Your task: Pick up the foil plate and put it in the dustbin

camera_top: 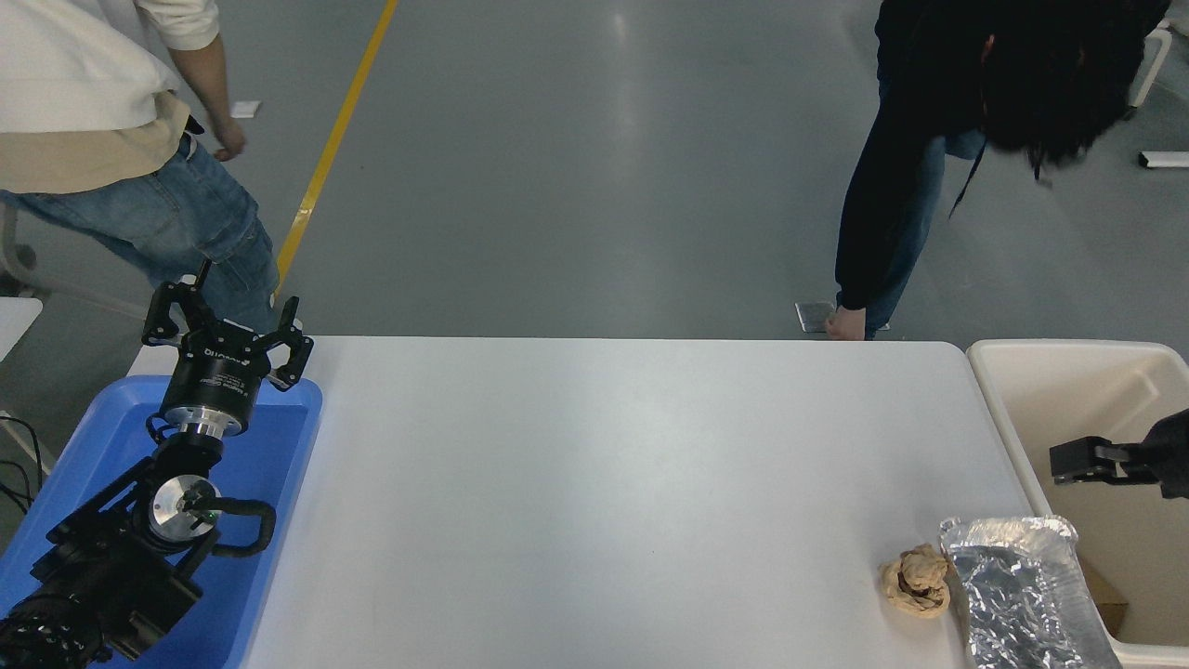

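Note:
The foil plate [1017, 595], shiny and crinkled, lies on the white table [594, 465] at the near right corner, right beside the dustbin's left wall. The dustbin [999, 409] is a cream bin standing off the table's right end. My right gripper [1077, 460] comes in from the right edge and hovers over the dustbin's opening, behind and above the foil plate and apart from it. It holds nothing that I can see. My left gripper [228, 314] is parked at the lower left over a blue tray, open and empty.
A crumpled tan paper wad [917, 581] lies just left of the foil plate. The blue tray [279, 465] sits at the table's left end. One person stands at the far left, and another bends down at the far right edge with a hand [843, 325] near the table.

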You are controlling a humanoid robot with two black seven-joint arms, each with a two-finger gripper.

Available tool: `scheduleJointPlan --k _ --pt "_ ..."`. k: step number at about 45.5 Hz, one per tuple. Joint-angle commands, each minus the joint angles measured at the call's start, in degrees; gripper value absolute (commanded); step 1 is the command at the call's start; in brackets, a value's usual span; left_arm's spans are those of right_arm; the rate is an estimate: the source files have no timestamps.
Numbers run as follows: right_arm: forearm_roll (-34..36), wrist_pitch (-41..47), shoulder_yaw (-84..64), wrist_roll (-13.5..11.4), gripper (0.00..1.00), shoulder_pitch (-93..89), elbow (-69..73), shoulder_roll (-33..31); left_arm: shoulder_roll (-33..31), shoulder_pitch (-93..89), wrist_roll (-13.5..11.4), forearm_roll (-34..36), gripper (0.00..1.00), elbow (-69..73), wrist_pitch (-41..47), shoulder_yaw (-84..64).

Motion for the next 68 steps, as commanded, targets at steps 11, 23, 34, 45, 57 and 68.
scheduleJointPlan --k 11,23,34,45,57,68 --pt "-6.89 -5.63 9.34 -0.08 1.00 -15.20 -1.22 -3.70 0.01 0.00 0.00 0.00 0.99 0.04 -0.01 0.00" --pt "-6.80 -8.27 14.61 -0.08 1.00 -24.61 -7.73 -3.61 0.01 0.00 0.00 0.00 0.99 -0.04 -0.01 0.00" --pt "-6.80 -8.62 18.92 0.01 1.00 -28.92 -7.99 -3.70 0.01 0.00 0.00 0.00 0.99 -0.04 0.07 0.00" --pt "-6.80 -11.96 19.10 0.27 0.99 -31.29 -9.13 -3.43 0.01 0.00 0.00 0.00 0.99 -0.04 -0.01 0.00" --pt "-6.71 -14.16 22.61 0.27 0.94 -35.68 -11.59 -2.82 0.01 0.00 0.00 0.00 0.99 0.05 0.07 0.00" --pt "-6.63 -14.60 24.46 0.27 0.54 -38.32 -11.77 -2.55 0.01 0.00 0.00 0.00 0.99 0.05 -0.01 0.00"
